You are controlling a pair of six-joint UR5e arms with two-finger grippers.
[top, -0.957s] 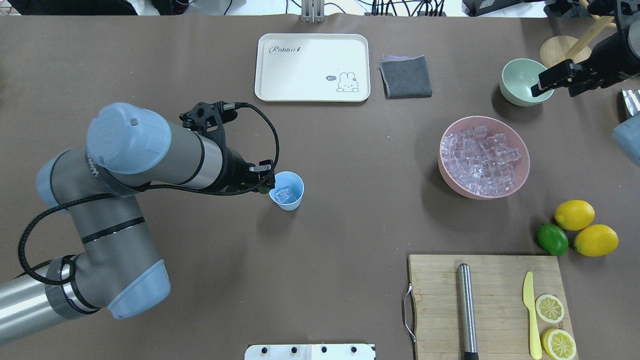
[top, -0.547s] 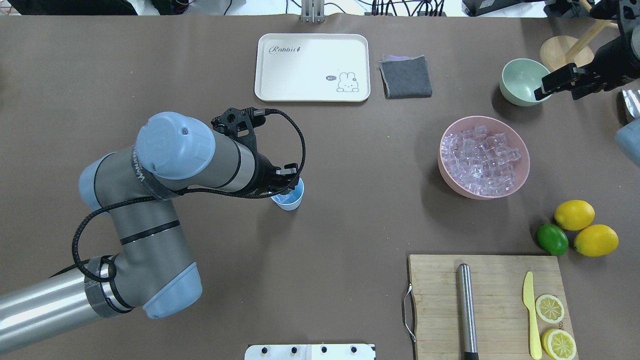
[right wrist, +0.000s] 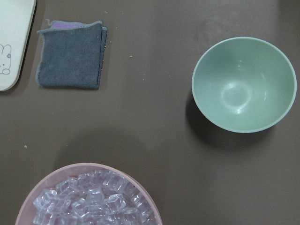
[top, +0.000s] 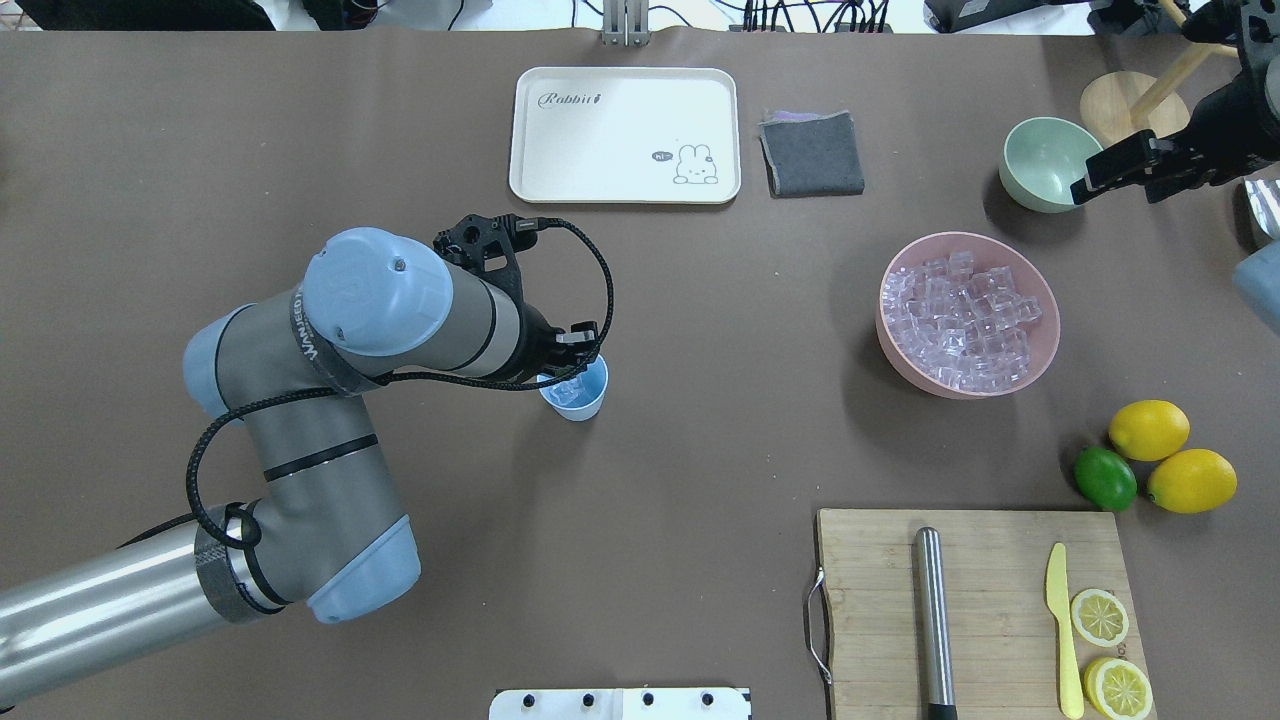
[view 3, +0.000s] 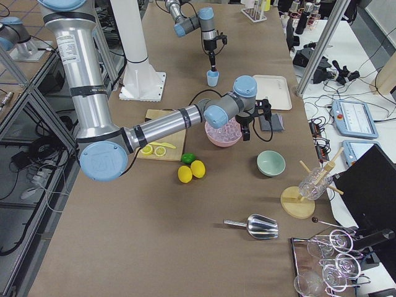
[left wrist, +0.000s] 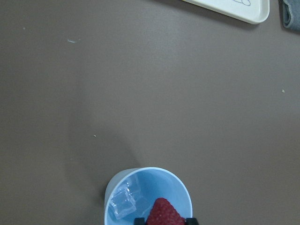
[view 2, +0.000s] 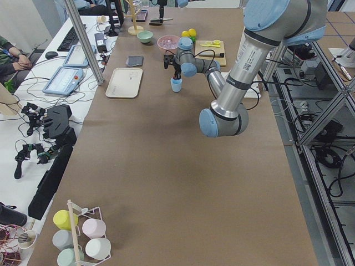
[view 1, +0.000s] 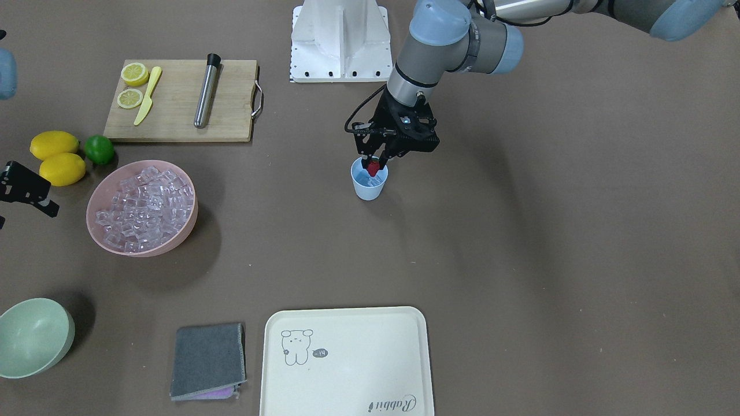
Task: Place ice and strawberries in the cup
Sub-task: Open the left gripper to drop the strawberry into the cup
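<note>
I have the left hand closed on the tiny red strawberry, right at the mouth of the small light blue plastic cup, which stands near the middle of the bench. I judge this to be the drop step: next I need to part the fingers and lift straight up without nudging the rim. The strawberry looks plump, pointed and seed-dimpled. A few small clear ice cubes already lie in the cup's bottom. The right hand hangs by the pale green bowl near the far right corner, and it is wide open.
</note>
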